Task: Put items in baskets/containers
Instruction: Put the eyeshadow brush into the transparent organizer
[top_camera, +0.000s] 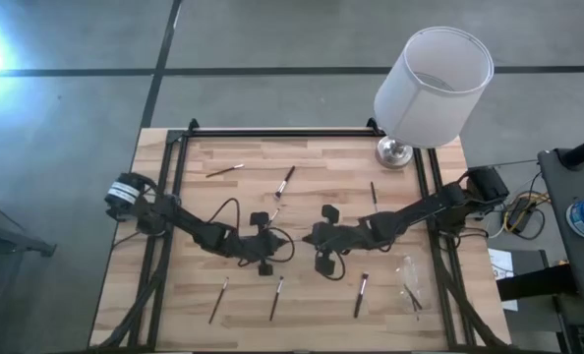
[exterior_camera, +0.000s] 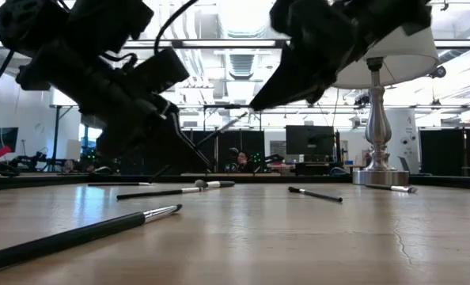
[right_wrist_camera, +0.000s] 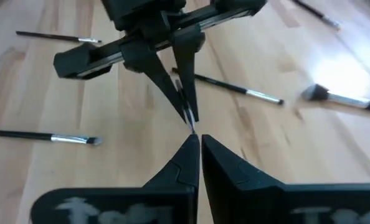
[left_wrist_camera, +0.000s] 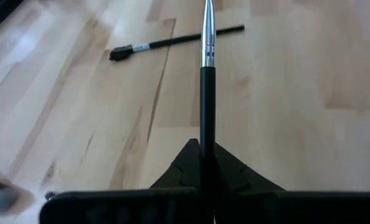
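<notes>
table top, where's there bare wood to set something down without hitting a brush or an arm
Bare wood runs along the far edge of the table, between the two far brushes and the lamp base. The near left corner, left of the brush, is also free. The middle is crowded: the left gripper, shut on a brush, meets the right gripper.

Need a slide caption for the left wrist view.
Left gripper shut on a thin black silver-ferruled brush above the light wooden table.
</notes>
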Motion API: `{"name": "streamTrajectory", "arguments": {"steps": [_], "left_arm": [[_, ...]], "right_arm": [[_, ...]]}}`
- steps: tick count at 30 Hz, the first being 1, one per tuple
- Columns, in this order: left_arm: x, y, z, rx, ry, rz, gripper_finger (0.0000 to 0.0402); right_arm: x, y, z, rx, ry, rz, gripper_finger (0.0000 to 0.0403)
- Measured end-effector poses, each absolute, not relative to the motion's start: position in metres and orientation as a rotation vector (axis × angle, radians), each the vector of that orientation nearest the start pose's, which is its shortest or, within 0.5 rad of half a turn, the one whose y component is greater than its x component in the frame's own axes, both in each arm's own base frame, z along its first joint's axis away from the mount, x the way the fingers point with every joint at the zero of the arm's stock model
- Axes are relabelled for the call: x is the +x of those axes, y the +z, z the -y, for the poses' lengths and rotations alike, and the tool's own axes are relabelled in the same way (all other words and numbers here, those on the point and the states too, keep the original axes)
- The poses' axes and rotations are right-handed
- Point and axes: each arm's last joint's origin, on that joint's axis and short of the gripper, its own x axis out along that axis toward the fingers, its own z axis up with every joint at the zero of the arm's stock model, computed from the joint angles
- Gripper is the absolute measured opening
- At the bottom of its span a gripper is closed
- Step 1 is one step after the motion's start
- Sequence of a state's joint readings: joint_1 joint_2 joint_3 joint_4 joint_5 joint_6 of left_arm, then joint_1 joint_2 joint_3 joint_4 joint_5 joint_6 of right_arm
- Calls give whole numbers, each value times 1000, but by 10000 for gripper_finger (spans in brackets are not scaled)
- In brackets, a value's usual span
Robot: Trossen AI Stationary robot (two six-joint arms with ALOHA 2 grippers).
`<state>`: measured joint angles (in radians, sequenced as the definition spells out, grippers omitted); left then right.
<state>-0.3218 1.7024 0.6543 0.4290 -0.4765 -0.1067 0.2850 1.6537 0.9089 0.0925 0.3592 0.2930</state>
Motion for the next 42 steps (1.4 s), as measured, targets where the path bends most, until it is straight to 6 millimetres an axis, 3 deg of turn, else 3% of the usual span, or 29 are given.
{"name": "streamTrajectory", "arguments": {"steps": [9,15,19,26,32,35,42], "left_arm": [[268,130,76,24,141,-384,7],[261,143,75,-52,79,-218,7],[261,148,76,-84,36,-164,7],[265,153,78,-115,17,-123,7],[267,154,80,-112,6,-128,7],[267,154,81,-111,3,-126,7],[268,154,82,-104,-2,-126,7]], "right_arm": [[289,218,-90,-26,-308,-549,87],[266,197,-91,25,-227,-351,68],[263,178,-92,120,-144,-152,47],[282,161,-99,115,-113,-71,85],[317,169,-107,134,-129,-21,149],[326,173,-106,135,-145,-9,170],[334,179,-99,138,-167,-1,173]]}}
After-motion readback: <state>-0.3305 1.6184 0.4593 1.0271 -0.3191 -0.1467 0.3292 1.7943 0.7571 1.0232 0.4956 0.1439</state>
